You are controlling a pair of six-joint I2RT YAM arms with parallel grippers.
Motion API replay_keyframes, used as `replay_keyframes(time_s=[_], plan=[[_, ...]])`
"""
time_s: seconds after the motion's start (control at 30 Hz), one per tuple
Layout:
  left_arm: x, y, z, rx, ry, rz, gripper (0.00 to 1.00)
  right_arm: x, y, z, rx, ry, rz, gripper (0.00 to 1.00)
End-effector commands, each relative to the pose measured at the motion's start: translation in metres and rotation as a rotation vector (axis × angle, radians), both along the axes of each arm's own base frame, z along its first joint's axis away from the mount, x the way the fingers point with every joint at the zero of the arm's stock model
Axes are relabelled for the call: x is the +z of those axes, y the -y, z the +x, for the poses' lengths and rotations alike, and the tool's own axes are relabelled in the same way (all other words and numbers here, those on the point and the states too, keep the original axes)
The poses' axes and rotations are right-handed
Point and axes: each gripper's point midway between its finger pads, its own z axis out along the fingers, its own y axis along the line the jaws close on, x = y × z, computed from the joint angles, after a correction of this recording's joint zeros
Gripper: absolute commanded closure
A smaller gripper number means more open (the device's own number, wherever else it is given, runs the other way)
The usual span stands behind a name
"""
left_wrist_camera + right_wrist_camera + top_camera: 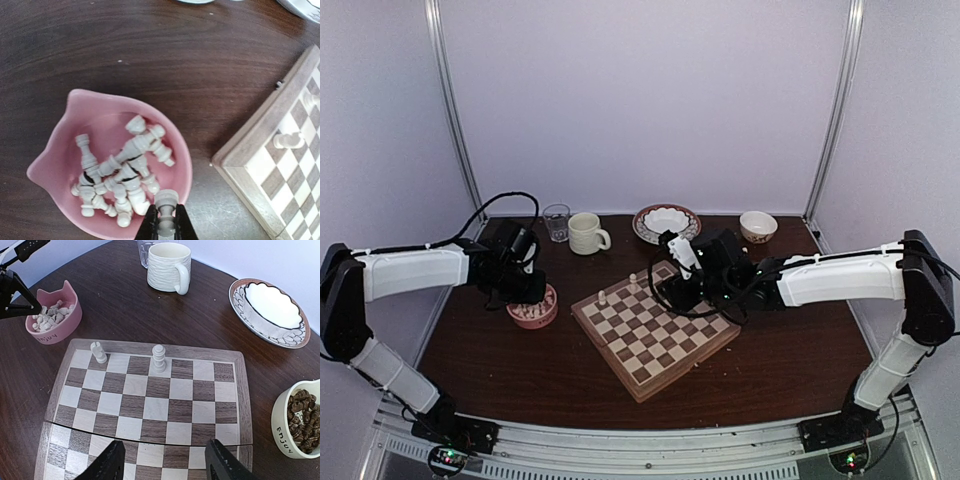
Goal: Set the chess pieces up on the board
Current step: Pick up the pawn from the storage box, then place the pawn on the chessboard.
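Note:
My left gripper (166,216) is shut on a pale chess piece (166,200), held just above the near rim of a pink cat-eared bowl (120,101). Several more pale chess pieces (125,172) lie heaped in that bowl. The checkered board (150,405) sits mid-table with two pale pieces standing on its far row, a knight-like one (98,352) and a taller one (159,358). My right gripper (165,466) hovers open over the board's far right part with nothing between its fingers. In the top view the left gripper (525,290) is over the bowl (533,312) and the right gripper (680,290) over the board (655,335).
Behind the board stand a clear glass (557,221), a cream mug (586,233) and a patterned plate with a white scalloped dish (666,222). A cream bowl (282,432) of dark brown bits sits right of the board. The pink bowl lies just left of the board's corner.

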Motion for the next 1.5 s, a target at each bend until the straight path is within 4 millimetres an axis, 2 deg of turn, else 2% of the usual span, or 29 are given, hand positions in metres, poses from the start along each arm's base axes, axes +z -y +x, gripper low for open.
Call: replay_keyframes(time_s=[0.0,0.27,0.5,0.6,0.73,0.93,1.13,1.27,1.47], plan=[[0.023,0.037,-0.001,-0.134,0.019,-0.001,1.0,0.01,-0.005,0.005,-0.009,0.033,0.009,0.42],[0.022,0.074,-0.017,-0.289,-0.073,0.06,1.0,0.012,-0.004,0.008,-0.019,0.046,0.002,0.42],[0.028,0.118,-0.033,-0.467,-0.073,0.122,1.0,0.017,0.0,0.009,-0.033,0.06,0.0,0.42],[0.028,0.135,-0.041,-0.545,-0.076,0.198,1.0,0.02,0.007,0.008,-0.051,0.072,0.002,0.42],[0.017,0.151,-0.052,-0.612,-0.144,0.252,1.0,0.031,0.021,0.012,-0.123,0.099,0.038,0.42],[0.008,0.165,-0.062,-0.654,-0.239,0.312,1.0,0.043,0.057,0.022,-0.285,0.148,0.072,0.41],[-0.002,0.183,-0.073,-0.704,-0.322,0.269,1.0,0.048,0.093,0.031,-0.405,0.151,0.154,0.41],[-0.009,0.196,-0.082,-0.743,-0.388,0.213,1.0,0.053,0.099,0.03,-0.411,0.161,0.17,0.41],[-0.013,0.201,-0.079,-0.742,-0.417,0.229,1.0,0.052,0.097,0.029,-0.398,0.158,0.17,0.41]])
